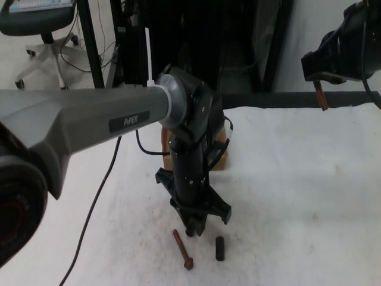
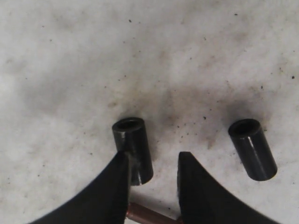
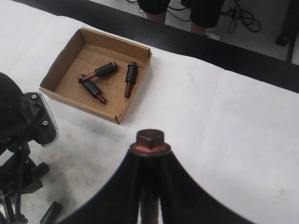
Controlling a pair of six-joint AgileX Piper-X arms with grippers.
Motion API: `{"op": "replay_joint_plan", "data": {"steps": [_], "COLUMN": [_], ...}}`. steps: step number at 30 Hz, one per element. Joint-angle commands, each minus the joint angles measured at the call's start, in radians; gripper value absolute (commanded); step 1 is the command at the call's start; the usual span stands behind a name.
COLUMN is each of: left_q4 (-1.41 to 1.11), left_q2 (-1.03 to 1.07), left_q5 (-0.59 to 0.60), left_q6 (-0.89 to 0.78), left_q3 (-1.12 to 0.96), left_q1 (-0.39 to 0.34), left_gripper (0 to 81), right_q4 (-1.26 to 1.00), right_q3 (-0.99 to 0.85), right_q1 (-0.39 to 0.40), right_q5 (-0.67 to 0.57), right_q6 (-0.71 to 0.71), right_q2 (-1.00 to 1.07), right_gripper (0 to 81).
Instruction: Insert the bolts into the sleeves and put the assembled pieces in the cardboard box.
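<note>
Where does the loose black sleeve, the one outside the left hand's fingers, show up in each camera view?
High view: sleeve on the cloth, just right of the left hand.
Left wrist view: outside the hand's fingers, apart from a second sleeve.
Right wrist view: on the cloth beside the left arm.
Shared landmark: the left hand.

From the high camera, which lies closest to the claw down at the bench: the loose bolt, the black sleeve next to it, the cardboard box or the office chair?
1. Loose bolt and black sleeve, beside the left claw: too close to call.
2. Cardboard box, beyond the arm.
3. Office chair, far off on the floor.
</note>
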Motion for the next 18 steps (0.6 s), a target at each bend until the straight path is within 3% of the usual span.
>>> {"op": "replay_joint_plan", "data": {"steps": [1, 18], "left_q4": [0.003, 0.001], "left_q2": [0.024, 0.024], "left_q5": [0.001, -0.016], "left_q6": [-0.01, -0.027], "left_q3": [0.006, 0.006], "left_q1": [-0.005, -0.005], "left_gripper": [32.8, 32.8], "right_q4": [0.003, 0.028], "right_q3": [-0.006, -0.006], "right_q1": [-0.004, -0.004], "right_q5": [-0.016, -0.016], "right_q6": [0.001, 0.001], "right_q2": [-0.012, -0.012], "right_gripper": [0.8, 0.8]}}
